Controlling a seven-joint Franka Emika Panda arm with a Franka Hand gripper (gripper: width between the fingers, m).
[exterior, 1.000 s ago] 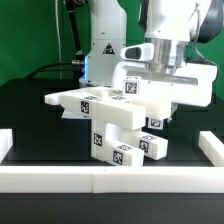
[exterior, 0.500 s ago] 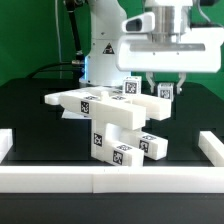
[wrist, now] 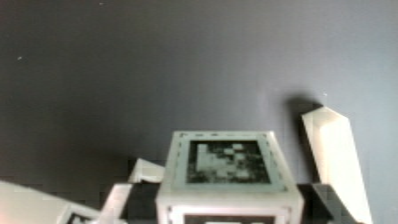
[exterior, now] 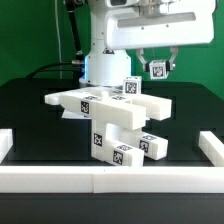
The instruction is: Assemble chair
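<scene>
While the partly built chair (exterior: 110, 118) sits near the middle of the black tabletop (exterior: 30, 110), one small white tagged block (exterior: 157, 69) hangs well above it, clamped between the fingers of the end effector (exterior: 157, 68). In the exterior view the chair is a stack of chunky white pieces: a long slab lies across the top, tilted a little, with black-and-white tags along its front edge, and a small tagged cube (exterior: 131, 86) stands on it. Under the slab, more tagged pieces rest on the tabletop, one of them reaching toward the exterior view's right. The held block is apart from the chair, up and toward the exterior view's right of the cube. The wrist view shows the block's tag (wrist: 226, 163) face-on against the dark tabletop. Long white rails (exterior: 110, 178) border the tabletop at the front and both sides.
</scene>
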